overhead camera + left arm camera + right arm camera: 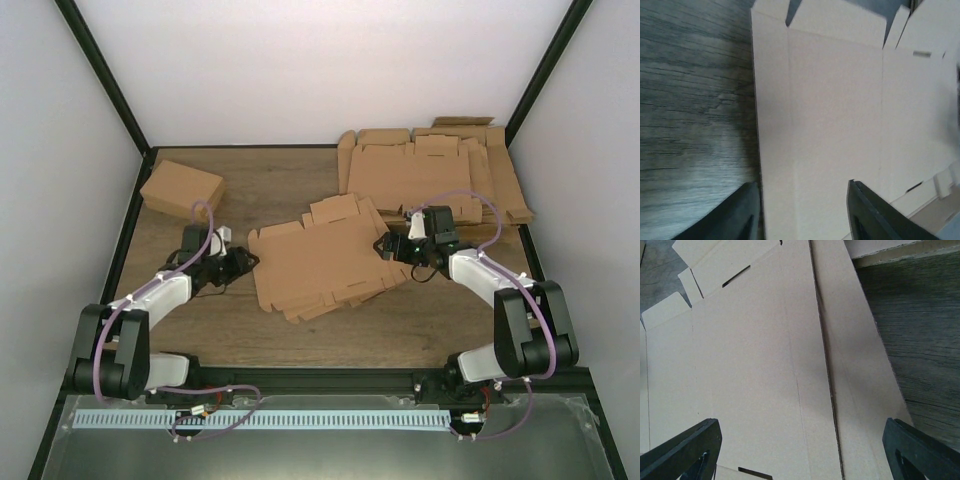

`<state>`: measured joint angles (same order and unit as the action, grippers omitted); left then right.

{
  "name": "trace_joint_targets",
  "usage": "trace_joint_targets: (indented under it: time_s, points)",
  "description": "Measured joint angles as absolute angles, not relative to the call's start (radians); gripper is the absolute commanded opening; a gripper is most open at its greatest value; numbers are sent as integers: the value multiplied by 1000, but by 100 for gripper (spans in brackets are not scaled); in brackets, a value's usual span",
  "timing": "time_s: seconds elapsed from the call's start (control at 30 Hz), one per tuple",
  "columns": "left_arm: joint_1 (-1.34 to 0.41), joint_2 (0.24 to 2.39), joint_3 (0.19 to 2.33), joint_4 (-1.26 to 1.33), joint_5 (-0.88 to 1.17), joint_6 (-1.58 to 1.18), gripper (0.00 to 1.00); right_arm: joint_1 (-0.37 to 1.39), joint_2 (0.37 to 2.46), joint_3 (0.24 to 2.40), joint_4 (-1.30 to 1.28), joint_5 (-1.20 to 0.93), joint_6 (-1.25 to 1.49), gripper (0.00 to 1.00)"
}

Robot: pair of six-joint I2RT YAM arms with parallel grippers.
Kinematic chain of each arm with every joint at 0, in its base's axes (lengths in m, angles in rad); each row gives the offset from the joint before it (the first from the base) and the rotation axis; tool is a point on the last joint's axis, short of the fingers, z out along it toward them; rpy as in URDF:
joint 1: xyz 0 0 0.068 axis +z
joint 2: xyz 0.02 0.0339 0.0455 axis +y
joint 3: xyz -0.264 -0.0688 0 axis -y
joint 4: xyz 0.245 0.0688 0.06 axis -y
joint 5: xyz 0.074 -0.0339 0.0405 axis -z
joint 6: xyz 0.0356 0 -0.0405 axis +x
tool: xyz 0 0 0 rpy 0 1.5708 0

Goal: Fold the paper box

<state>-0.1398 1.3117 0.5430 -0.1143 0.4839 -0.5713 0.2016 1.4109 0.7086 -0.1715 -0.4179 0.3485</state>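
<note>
Wood-grain table (280,190), flat creased paper box (320,262), left jaws apart, right jaws wide apart

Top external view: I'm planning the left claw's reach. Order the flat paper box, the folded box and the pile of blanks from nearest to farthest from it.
1. The paper box, flat at centre, right beside the left claw.
2. The folded box, back left.
3. The pile of blanks, back right.

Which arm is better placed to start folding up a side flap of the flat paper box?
Probably left: the left gripper, jaws open, closely straddles the left edge flap of the paper box. The right gripper, wide open, spans its edge plus another sheet underneath.
</note>
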Motion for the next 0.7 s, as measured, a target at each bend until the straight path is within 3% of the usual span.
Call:
trace_joint_targets:
  time_s: [0.07,0.17,0.7]
  points:
    - [-140,1311,533,-113,480,-569,70,202,1412,710,-171,-422,348,91]
    - [-140,1310,513,-109,478,-569,78,202,1412,713,-170,-428,348,91]
    - [-140,1348,444,-11,508,-577,80,202,1419,714,-132,-492,349,91]
